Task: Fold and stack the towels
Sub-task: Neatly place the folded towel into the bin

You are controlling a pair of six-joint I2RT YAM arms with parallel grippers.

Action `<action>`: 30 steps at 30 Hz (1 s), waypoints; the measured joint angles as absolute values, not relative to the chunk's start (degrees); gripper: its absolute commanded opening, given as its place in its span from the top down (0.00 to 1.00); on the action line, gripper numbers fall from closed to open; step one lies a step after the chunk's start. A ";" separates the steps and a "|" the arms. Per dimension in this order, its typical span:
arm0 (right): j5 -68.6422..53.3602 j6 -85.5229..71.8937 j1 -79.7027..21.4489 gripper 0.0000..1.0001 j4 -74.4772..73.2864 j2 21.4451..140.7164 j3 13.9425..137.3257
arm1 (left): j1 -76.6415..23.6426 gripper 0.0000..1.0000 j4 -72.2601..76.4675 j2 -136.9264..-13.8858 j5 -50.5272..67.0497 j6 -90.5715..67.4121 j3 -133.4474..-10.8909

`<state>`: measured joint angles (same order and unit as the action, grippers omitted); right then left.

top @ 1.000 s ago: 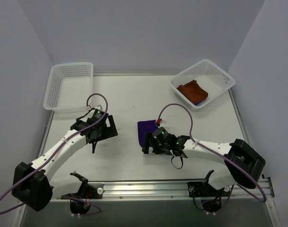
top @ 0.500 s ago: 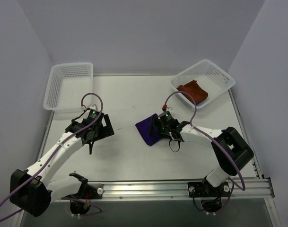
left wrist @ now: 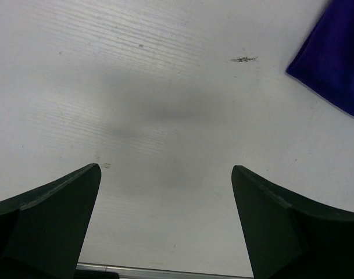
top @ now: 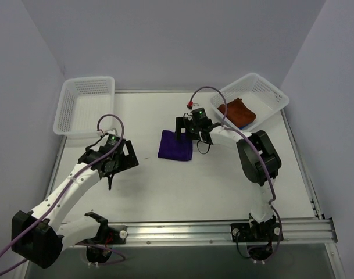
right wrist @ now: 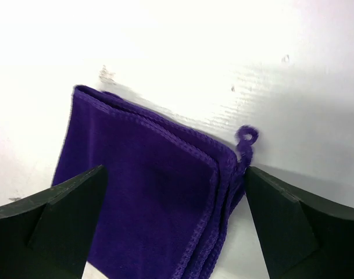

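Note:
A folded purple towel (top: 175,145) lies flat on the table near the middle. It takes up the lower left of the right wrist view (right wrist: 147,192), its stacked edges and hanging loop to the right. My right gripper (top: 186,133) hovers over the towel's right edge, open, with its fingers either side of the towel (right wrist: 174,174). A rust-orange towel (top: 236,111) lies in the white basket (top: 275,96) at the back right. My left gripper (top: 120,164) is open and empty over bare table (left wrist: 165,168), left of the purple towel, whose corner shows in the left wrist view (left wrist: 333,64).
An empty white basket (top: 85,104) stands at the back left. A metal rail (top: 211,229) runs along the near edge. Grey walls close in the table on three sides.
My right arm has swung from the near middle toward the back, and the purple towel now lies further back and squarer. My left gripper has drifted slightly left.

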<state>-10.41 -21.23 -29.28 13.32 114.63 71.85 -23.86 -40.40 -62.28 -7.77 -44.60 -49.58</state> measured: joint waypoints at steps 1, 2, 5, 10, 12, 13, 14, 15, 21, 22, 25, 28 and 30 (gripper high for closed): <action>-10.33 -20.49 -29.15 0.00 12.58 115.00 73.17 | -23.86 0.06 -40.51 -62.00 -7.77 -44.60 -49.58; -10.31 -19.88 -29.12 0.00 12.10 114.98 73.91 | -23.86 0.06 -40.58 -61.69 -7.79 -44.62 -49.58; -8.60 -19.35 -29.34 0.00 10.92 113.97 74.59 | -23.77 0.06 -40.64 -60.90 -7.79 -44.64 -49.56; -4.60 -20.82 -30.11 0.01 8.03 111.96 72.86 | -23.53 0.06 -40.66 -60.71 -7.79 -44.62 -49.39; -1.98 -22.04 -30.57 0.02 6.81 111.26 71.37 | -23.49 0.06 -40.69 -60.71 -7.79 -44.62 -49.25; -0.75 -22.74 -30.92 0.03 6.07 111.11 70.78 | -23.49 0.06 -40.66 -60.71 -7.79 -44.62 -49.19; 0.43 -23.40 -31.35 0.07 5.17 111.09 70.30 | -23.49 0.06 -40.66 -60.71 -7.79 -44.62 -49.10; 1.52 -24.08 -31.94 0.09 4.38 111.09 69.91 | -23.49 0.06 -40.66 -60.71 -7.79 -44.62 -49.01; 5.17 -27.90 -35.11 0.26 1.02 111.11 69.43 | -23.49 0.06 -40.47 -60.71 -7.70 -44.62 -48.82; 5.26 -28.45 -35.51 0.30 0.91 111.15 69.43 | -23.44 0.06 -40.45 -60.71 -7.60 -44.62 -48.82; 5.82 -29.54 -36.51 0.49 0.80 111.59 69.43 | -23.44 0.06 -40.23 -60.71 -7.49 -44.62 -48.56; 7.46 -30.46 -37.19 0.55 0.78 112.05 69.58 | -23.44 0.06 -40.14 -60.71 -7.31 -44.62 -47.92; 8.16 -31.07 -37.23 0.56 0.69 112.27 69.78 | -23.42 0.06 -40.07 -60.71 -7.29 -44.62 -47.86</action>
